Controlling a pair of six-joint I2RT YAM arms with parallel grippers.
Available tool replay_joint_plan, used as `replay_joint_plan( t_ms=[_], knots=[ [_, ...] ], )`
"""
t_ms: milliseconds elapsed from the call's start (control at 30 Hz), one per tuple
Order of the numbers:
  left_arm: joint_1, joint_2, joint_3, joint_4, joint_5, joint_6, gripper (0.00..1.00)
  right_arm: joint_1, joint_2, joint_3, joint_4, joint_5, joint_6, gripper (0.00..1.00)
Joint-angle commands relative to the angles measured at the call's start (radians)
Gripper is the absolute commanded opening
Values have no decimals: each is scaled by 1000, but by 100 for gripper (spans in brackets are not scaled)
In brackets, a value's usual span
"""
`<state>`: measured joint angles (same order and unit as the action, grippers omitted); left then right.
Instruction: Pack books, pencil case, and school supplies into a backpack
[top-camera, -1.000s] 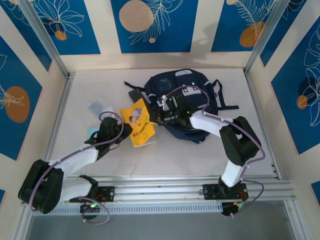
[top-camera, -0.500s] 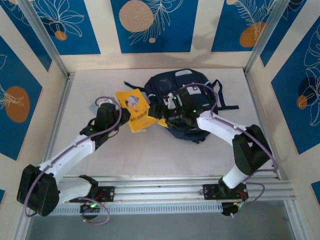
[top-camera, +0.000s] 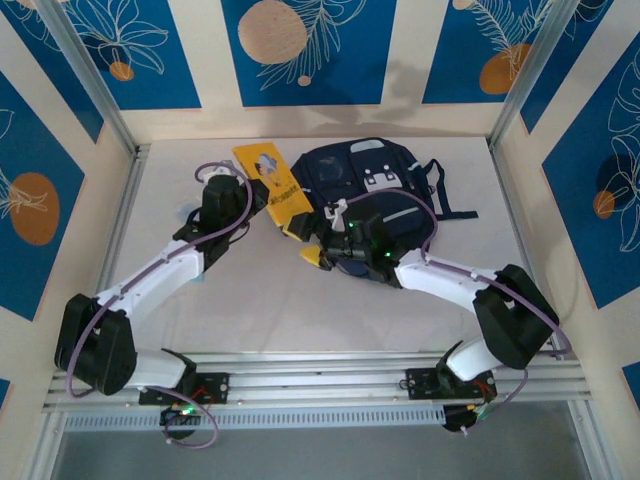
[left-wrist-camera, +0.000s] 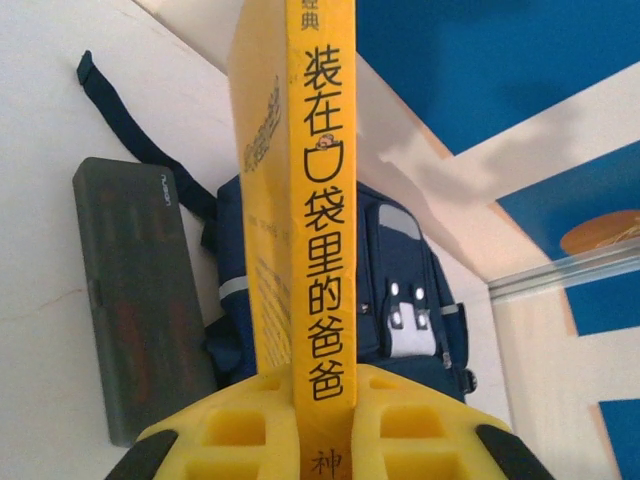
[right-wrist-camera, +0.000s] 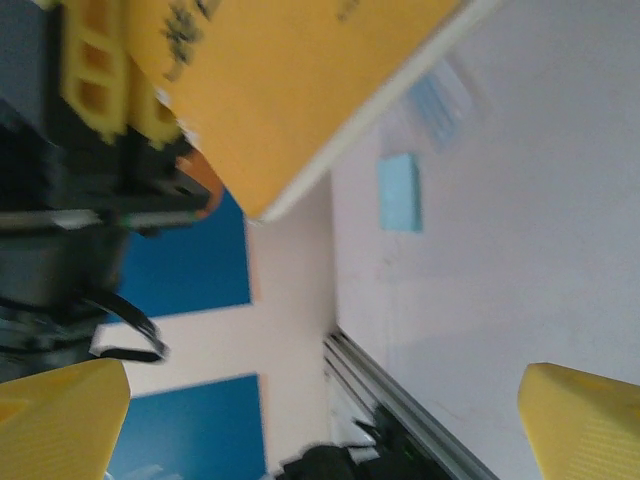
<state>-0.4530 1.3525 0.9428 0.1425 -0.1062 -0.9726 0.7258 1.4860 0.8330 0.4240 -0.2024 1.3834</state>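
The left gripper (top-camera: 248, 196) is clamped tight on the yellow book (top-camera: 272, 182) and holds it off the table (top-camera: 300, 300), just left of the backpack (top-camera: 372, 178). From above, the book's long axis runs on a diagonal: its far end points to the back wall and its near end slants down toward the backpack's left side, with the cartoon cover turned up. In the left wrist view the left gripper (left-wrist-camera: 322, 400) pinches the yellow book (left-wrist-camera: 318, 200) around the middle of its spine. The spine runs straight away from the fingers (left-wrist-camera: 225, 430), and the dark title reads down toward them. The pencil case (left-wrist-camera: 130, 300) lies flat to the left of the book, its long axis roughly in line with the spine and its far end by a dark strap of the backpack (left-wrist-camera: 400, 280). The right gripper (top-camera: 303, 243) sits at the backpack's near-left corner with its jaws spread wide and nothing between them. It is just below the book's near end, though whether they touch is hard to tell. The blurred right wrist view shows the right gripper (right-wrist-camera: 322, 380) gaping over bare table, the yellow book (right-wrist-camera: 290, 90) overhead, and the light-blue pad (right-wrist-camera: 400, 192) lying near a whitish piece (right-wrist-camera: 440, 100).
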Motion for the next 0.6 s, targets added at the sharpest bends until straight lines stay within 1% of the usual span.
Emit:
replay_joint_plan(
  t_ms=[0, 133, 300, 333, 400, 467, 500, 533, 567],
  knots=[
    [-12, -19, -14, 172, -17, -74, 0, 22, 53, -31, 278, 125, 146, 100],
    [-39, -44, -47, 208, -51, -101, 0, 33, 136, -9, 368, 124, 212, 99],
    [-58, -75, -90, 226, -56, -136, 0, 34, 210, -21, 517, 221, 241, 100],
    [-59, -80, -99, 226, -53, -141, 0, 29, 216, -23, 533, 241, 230, 100],
    [-62, -91, -117, 222, -50, -151, 0, 16, 223, -21, 533, 270, 213, 97],
    [-66, -103, -135, 213, -46, -158, 0, -5, 231, -20, 534, 279, 209, 90],
    [-67, -109, -142, 210, -46, -161, 0, -14, 234, -19, 541, 277, 206, 83],
    [-68, -114, -151, 207, -46, -164, 0, -23, 238, -20, 549, 273, 201, 74],
    [-70, -119, -159, 206, -43, -168, 0, -32, 240, -20, 554, 272, 203, 62]
  ],
)
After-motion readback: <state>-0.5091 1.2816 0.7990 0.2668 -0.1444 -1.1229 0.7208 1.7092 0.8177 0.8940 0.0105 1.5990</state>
